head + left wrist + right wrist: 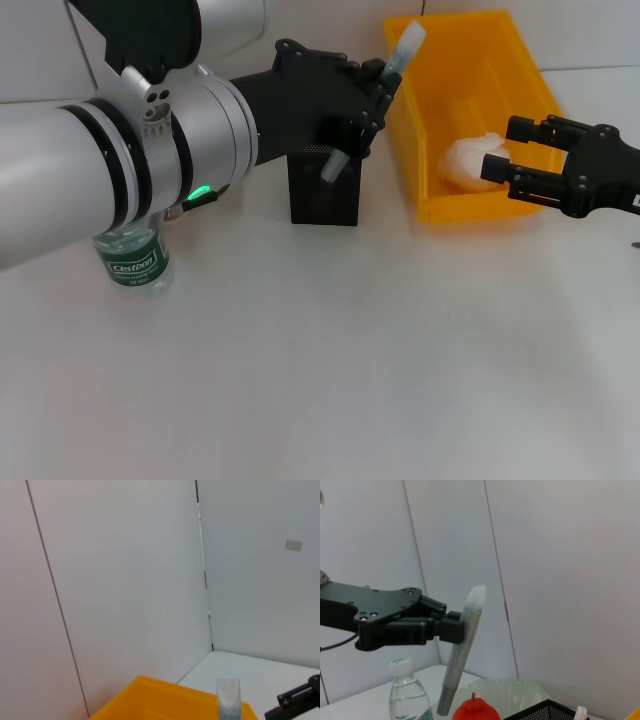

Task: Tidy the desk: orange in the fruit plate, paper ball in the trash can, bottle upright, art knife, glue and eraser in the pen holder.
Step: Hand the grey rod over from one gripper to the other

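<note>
We see the left gripper [372, 100] clamped on the glue [368, 108] above the pen holder [324, 190], the right gripper [508, 150] spread empty.

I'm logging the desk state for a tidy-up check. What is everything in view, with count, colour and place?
Glue tube: one, pale grey-white, tilted, held above the pen holder.
Pen holder: one, black mesh, mid-desk beside the yellow bin.
Yellow bin: one, yellow, far right of the desk.
Paper ball: one, white, inside the yellow bin.
Bottle: one, clear with green label, upright on the left, partly hidden by the left arm.
Red-tipped item: one, red; what it is cannot be told.
Left gripper: one, black, fingers shut on the glue tube.
Right gripper: one, black, fingers open, at the bin's right edge.
</note>
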Action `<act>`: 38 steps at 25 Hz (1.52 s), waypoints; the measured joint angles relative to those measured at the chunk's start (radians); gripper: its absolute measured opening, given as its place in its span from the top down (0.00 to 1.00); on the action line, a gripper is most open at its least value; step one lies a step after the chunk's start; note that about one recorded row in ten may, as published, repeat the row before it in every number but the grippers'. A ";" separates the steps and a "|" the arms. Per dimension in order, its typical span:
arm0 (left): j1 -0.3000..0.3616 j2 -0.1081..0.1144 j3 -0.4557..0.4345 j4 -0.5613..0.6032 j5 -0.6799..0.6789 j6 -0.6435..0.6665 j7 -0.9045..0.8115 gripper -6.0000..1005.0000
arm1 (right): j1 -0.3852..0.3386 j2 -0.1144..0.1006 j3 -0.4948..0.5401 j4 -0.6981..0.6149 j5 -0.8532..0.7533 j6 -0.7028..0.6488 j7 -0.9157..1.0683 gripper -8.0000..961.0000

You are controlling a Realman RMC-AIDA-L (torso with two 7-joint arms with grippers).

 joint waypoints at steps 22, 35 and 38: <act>0.043 0.003 0.010 -0.107 -0.289 -0.202 0.301 0.88 | -0.003 -0.002 0.005 0.001 0.005 0.000 -0.002 0.25; 0.048 0.003 -0.118 -0.232 -0.758 -0.080 0.694 0.88 | -0.004 0.000 0.003 -0.004 0.005 -0.006 0.000 0.25; 0.048 0.003 -0.129 -0.245 -0.792 -0.064 0.722 0.88 | -0.004 0.001 -0.001 -0.004 0.005 -0.006 0.000 0.25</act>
